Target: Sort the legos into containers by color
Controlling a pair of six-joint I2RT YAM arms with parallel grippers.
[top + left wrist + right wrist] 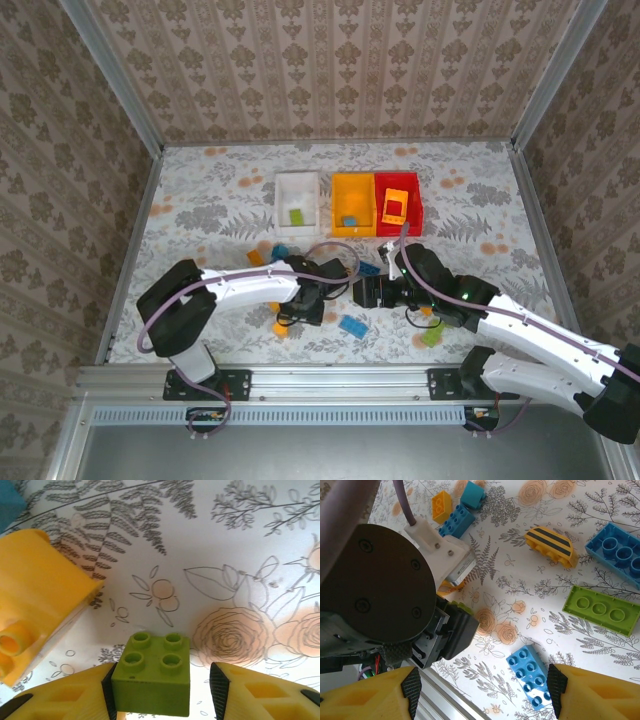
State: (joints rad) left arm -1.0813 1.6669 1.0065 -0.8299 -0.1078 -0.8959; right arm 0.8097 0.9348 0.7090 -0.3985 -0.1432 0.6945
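Left gripper (164, 682) is right down at the table, yellow fingers spread either side of a lime green brick (151, 680). The left pad looks to be against the brick's side and the right pad stands clear of it, so nothing is pinched yet. The brick sits studs up on the flowered cloth (235, 580), square between the jaws, which is how you'd want it for a clean squeeze on its flat walls. Just beside it lies an orange brick (35, 600), tipped over with its studs pointing sideways. It's close enough that I'd watch the left finger doesn't nudge it on closing.

Right gripper (484, 687) hovers nearby, fingers wide apart and carrying nothing, looking down past the left arm's wrist (385, 590). A blue brick (532, 672) lies near its fingers, with a flat green brick (600, 610) and a striped orange piece (551, 544) farther off. I'd say it's holding back to give the left arm room.

Across the table the bins stand in a row, touching or nearly so. The white bin (279, 200) has a green brick in it, the yellow-orange bin (352, 178) a blue one, and the red bin (400, 176) orange. By that reckoning this green one belongs in the white bin. Plenty of bricks lie loose, so there's a lot of sorting left.
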